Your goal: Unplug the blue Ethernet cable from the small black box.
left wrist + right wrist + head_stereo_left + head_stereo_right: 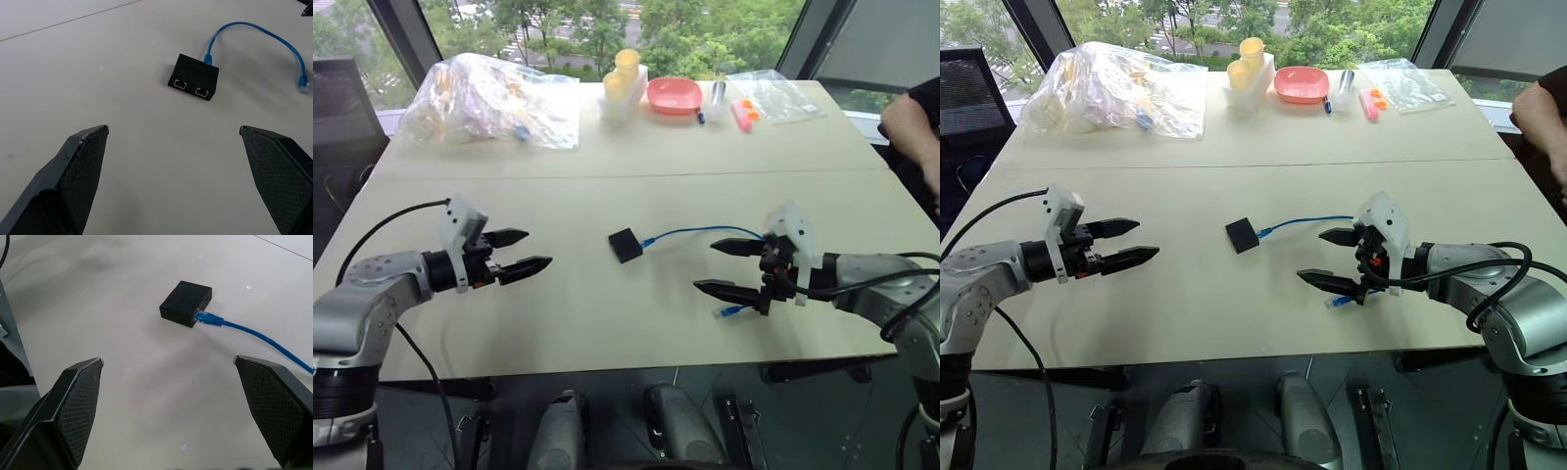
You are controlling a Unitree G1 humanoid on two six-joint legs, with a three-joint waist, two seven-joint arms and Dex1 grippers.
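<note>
Between our two grippers, on the pale table [607, 323], lies the work we have not yet started. Nearest us, the left gripper [516, 254] hangs above the tabletop with its fingers spread wide and nothing between them, and the right gripper [734, 266] hangs the same way on the other side, fingers parted and empty, pointing inward toward its partner. Just under and beside the right gripper lies the free end of the blue Ethernet cable [700, 232], its loose plug resting on the table close to the lower finger. From there the cable arcs away from the right gripper toward the middle, where its other plug sits in a port on the side of the small black box [186, 304] that faces the right gripper. The box lies flat, somewhat nearer the right gripper than the left and a little beyond both, and the left wrist view shows two more ports, both empty, on the edge turned toward the left gripper. So, as we judge it, nothing of the task is done: the plug is seated and neither gripper touches box or cable. What is left is everything: steadying the box, taking the cable near its plug, and pulling it free.
</note>
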